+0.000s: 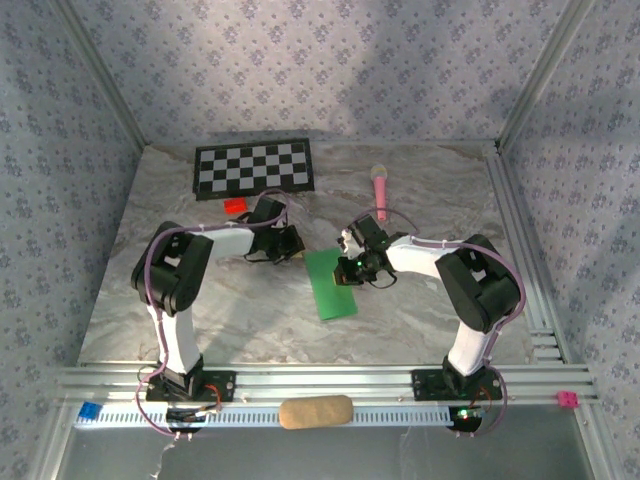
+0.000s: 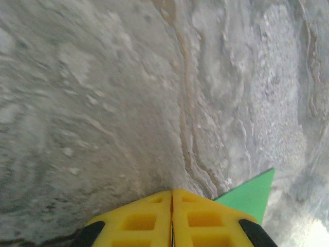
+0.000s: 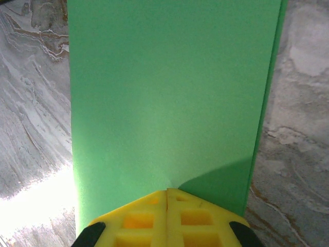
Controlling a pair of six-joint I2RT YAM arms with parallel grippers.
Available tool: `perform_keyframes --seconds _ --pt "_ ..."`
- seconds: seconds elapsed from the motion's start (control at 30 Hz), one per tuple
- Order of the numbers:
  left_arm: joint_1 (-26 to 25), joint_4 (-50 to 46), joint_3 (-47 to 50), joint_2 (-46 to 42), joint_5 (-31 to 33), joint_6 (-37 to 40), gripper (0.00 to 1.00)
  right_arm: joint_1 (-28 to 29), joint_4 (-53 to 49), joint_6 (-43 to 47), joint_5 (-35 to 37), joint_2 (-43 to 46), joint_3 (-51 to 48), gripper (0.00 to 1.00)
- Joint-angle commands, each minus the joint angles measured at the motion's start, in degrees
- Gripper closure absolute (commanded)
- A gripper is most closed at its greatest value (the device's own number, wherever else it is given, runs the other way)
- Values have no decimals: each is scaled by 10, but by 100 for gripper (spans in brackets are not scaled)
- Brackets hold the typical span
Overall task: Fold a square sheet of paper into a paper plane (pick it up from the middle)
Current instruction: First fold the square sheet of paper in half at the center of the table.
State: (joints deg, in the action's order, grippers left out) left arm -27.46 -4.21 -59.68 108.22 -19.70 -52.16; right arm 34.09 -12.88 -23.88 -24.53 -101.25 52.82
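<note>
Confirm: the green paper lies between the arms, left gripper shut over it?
No: the right gripper is shut over the green paper, per the right wrist view. The left gripper is over bare table beside it.

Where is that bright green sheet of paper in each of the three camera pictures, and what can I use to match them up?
Top external: the bright green sheet of paper lies near the table's middle.
Left wrist: one pointed green corner pokes in at the lower right.
Right wrist: a broad green strip runs down the middle, top to bottom.
Shared landmark: the grey marbled tabletop lies under the paper in all three.
</note>
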Motion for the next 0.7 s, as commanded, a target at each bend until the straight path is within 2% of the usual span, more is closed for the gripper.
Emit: perform_keyframes --seconds 0.0,0.37,0.67 --pt "10 -42 -19 15 59 1 90 -4 -82 14 33 -24 -22 100" --pt "-38 -51 -14 -82 27 50 87 -5 -78 3 40 -15 -24 100" --pt "-67 73 71 -94 -75 13 87 -4 -79 2 44 -9 -26 100"
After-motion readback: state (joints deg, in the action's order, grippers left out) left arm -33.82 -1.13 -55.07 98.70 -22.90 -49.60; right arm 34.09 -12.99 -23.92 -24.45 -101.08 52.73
